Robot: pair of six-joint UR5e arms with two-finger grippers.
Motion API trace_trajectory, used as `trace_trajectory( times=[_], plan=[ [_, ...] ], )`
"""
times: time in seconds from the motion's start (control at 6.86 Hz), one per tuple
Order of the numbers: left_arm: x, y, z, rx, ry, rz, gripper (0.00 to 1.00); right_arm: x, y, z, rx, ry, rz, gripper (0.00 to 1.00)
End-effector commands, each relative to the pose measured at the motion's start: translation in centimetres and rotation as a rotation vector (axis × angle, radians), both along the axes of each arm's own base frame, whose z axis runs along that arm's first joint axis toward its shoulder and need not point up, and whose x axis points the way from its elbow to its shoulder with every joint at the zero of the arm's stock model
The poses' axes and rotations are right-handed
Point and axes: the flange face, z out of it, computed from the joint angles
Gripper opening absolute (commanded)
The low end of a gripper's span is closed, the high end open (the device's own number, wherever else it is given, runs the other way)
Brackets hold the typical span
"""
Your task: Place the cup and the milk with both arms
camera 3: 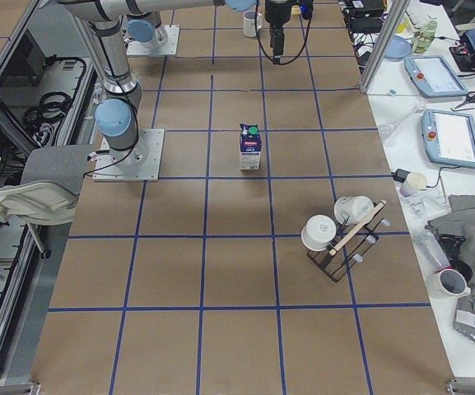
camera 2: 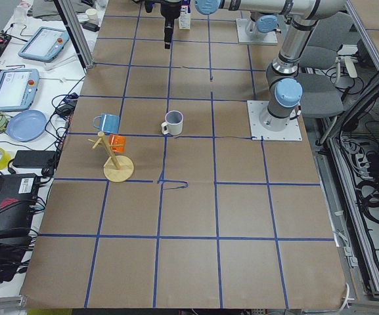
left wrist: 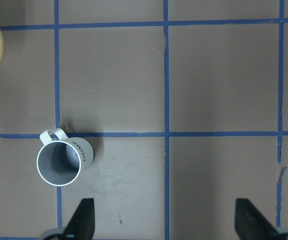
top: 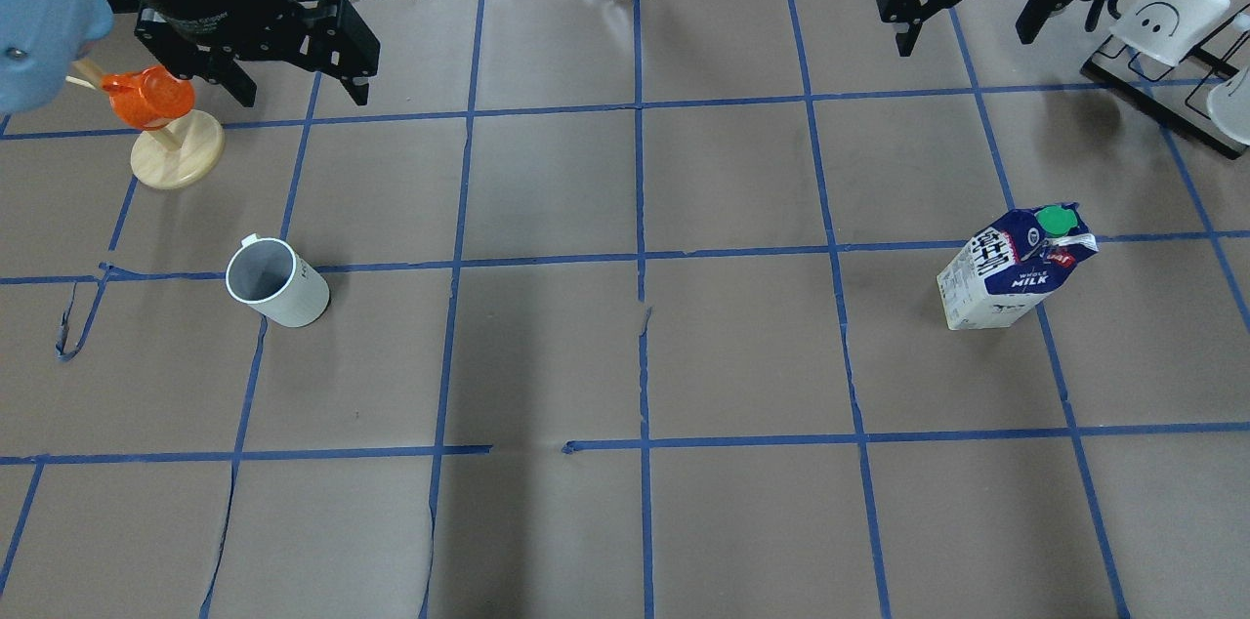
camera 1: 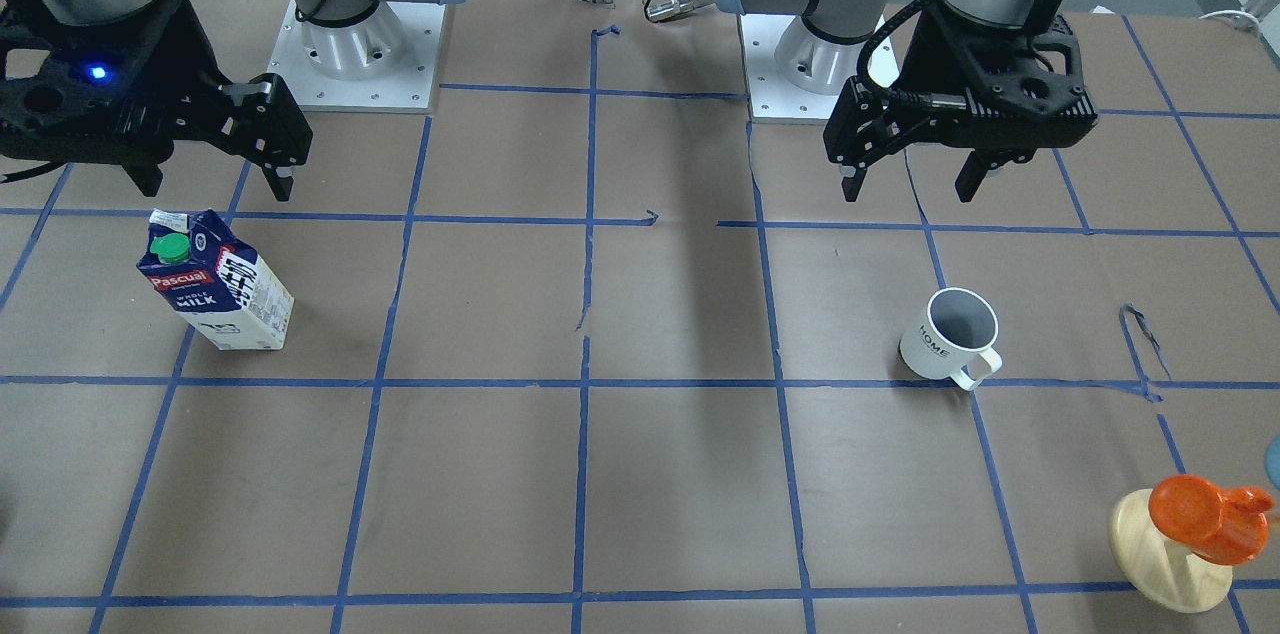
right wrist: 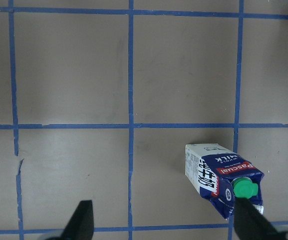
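The left claw [camera 1: 908, 186] and the right claw [camera 1: 215, 184] both hang spread wide and empty above the table [camera 1: 680, 314], the cup [camera 1: 948, 334] standing upright near the left, the milk [camera 1: 215, 279] upright near the right.

white cup [camera 1: 948, 336], blue-white milk [camera 1: 219, 280] green cap, blue-gridded brown table [camera 1: 680, 474]

The white "HOME" cup [top: 281, 287] stood upright at nine o'clock in the overhead view; the blue-white, green-capped milk carton [top: 1006, 272] stood upright at three o'clock.
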Motion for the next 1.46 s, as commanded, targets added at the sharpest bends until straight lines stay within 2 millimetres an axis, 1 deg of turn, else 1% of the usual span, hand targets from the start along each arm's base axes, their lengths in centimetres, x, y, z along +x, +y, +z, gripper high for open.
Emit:
trace_trajectory(
  times=[0.0, 0.29, 0.44, 0.58, 0.88, 1.31],
  plan=[
    [-0.03, -0.04, -0.09, 0.002, -0.002, -0.001, 1.00, 0.02, 0.01, 0.00, 0.000, -0.001, 0.000, 1.00],
    [0.27, -0.17, -0.02, -0.004, 0.000, 0.005, 1.00, 0.00, 0.01, 0.00, 0.000, 0.000, 0.002, 1.00],
    [-0.29, -0.39, -0.42, 0.003, 0.010, 0.007, 1.00, 0.03, 0.06, 0.08, -0.001, -0.003, 0.002, 1.00],
    [-0.19, -0.28, -0.42, 0.003, 0.006, -0.002, 1.00, 0.03, 0.08, 0.07, 0.000, -0.003, 0.002, 1.00],
    [0.15, -0.02, 0.11, 0.000, -0.005, 0.003, 1.00, -0.01, 0.14, 0.21, -0.001, 0.002, 0.005, 1.00],
    [0.53, 0.05, 0.21, 0.023, -0.003, 0.010, 1.00, 0.05, 0.22, 0.29, -0.003, 0.003, 0.006, 1.00]
  ],
)
